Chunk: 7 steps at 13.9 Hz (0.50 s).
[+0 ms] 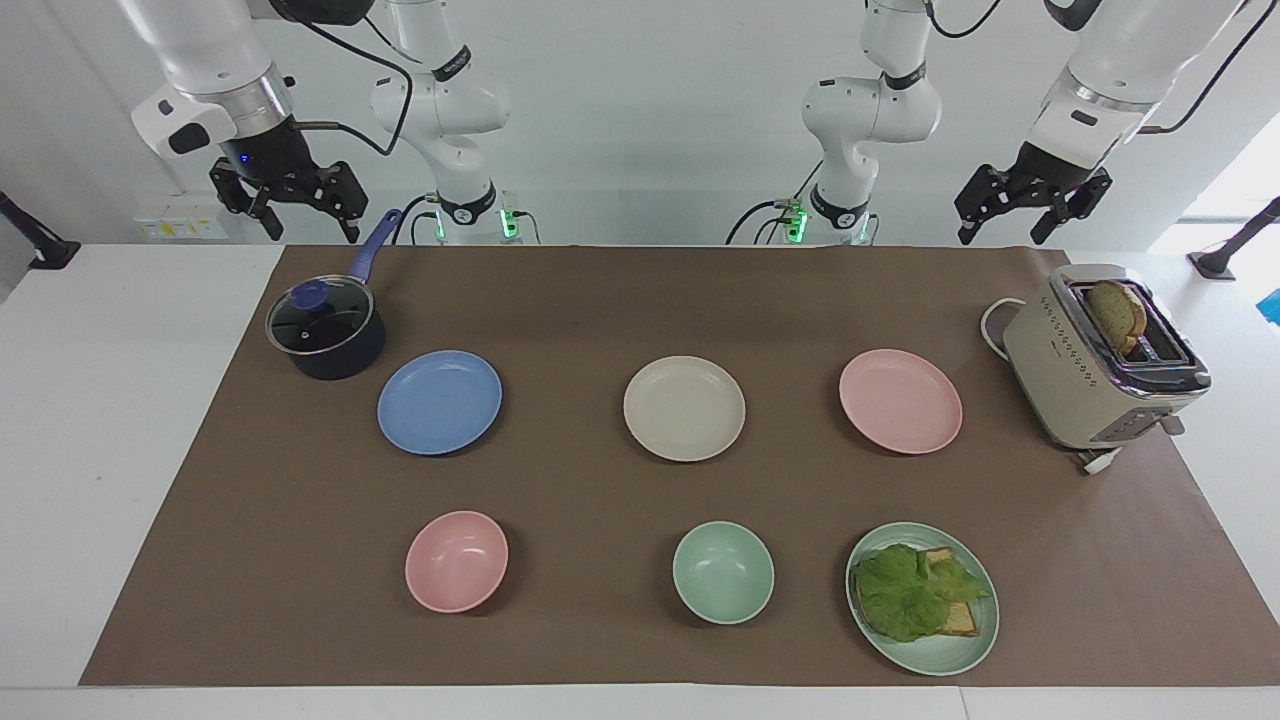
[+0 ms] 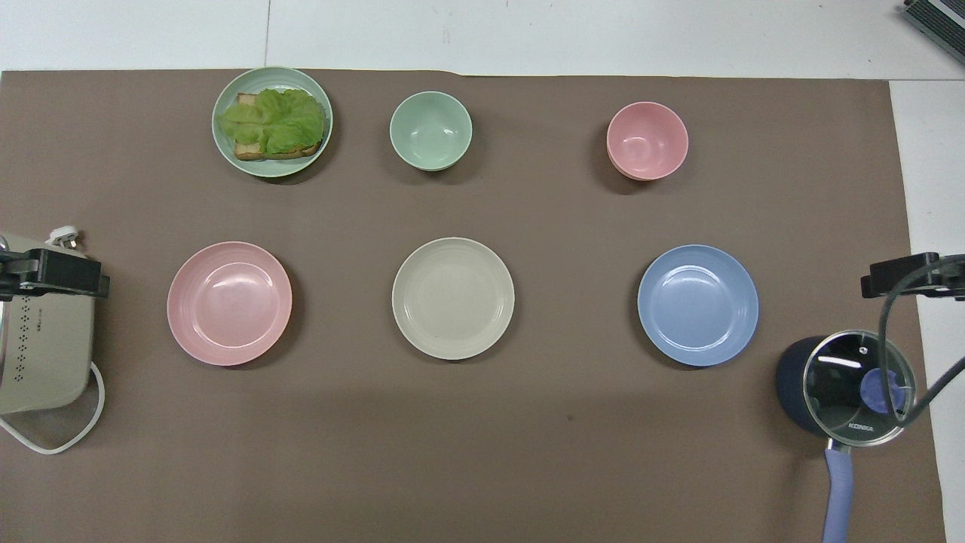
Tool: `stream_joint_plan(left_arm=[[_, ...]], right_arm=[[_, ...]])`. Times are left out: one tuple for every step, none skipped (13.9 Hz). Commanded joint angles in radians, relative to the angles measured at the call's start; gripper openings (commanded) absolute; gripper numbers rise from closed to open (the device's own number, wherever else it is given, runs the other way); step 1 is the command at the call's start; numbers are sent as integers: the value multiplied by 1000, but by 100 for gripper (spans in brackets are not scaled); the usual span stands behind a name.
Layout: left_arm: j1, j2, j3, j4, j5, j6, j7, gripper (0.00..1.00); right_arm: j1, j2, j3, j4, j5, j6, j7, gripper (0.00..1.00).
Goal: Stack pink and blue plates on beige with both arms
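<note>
While both arms wait raised at the desk's (image 1: 120,400) ends, left tool (image 1: 1030,212) and right tool (image 1: 290,205) hang spread wide, empty. Pink plate (image 1: 900,400), beige plate (image 1: 684,408) and blue plate (image 1: 439,402) lie apart in a row.

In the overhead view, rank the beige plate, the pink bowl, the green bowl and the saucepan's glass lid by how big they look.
1. Beige plate, clearly the widest.
2. Glass lid; it stands higher, nearer the camera, so this is less sure.
3. Pink bowl and green bowl look alike; no ranking.
</note>
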Motion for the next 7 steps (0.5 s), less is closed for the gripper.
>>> stream_joint_plan(left_arm=[[5,-18,-3,-11,12,-19,1,100],[5,-20,-3,-13,12,-19,-1,100],[5,-20,-1,-14,12,-19,1,100],[5,-20,-1,-17,12,-12,-5,100],[7,-18,1,-26,10,-3,-8,100],[8,-17,1,-51,10,2,-4,100],[8,-18,1,-74,10,17,-7,100]], right_arm=[[-9,-12,3,-8,17,11,6,100],[-9,-12,3,-10,17,9,4,100],[-9,-12,3,-10,17,11,6,100],[-9,-12,3,-10,17,11,6,100],[-9,-12,3,-10,17,11,6,100],[-9,-12,2,-10,17,9,6,100],[-9,-12,3,-10,17,11,6,100]])
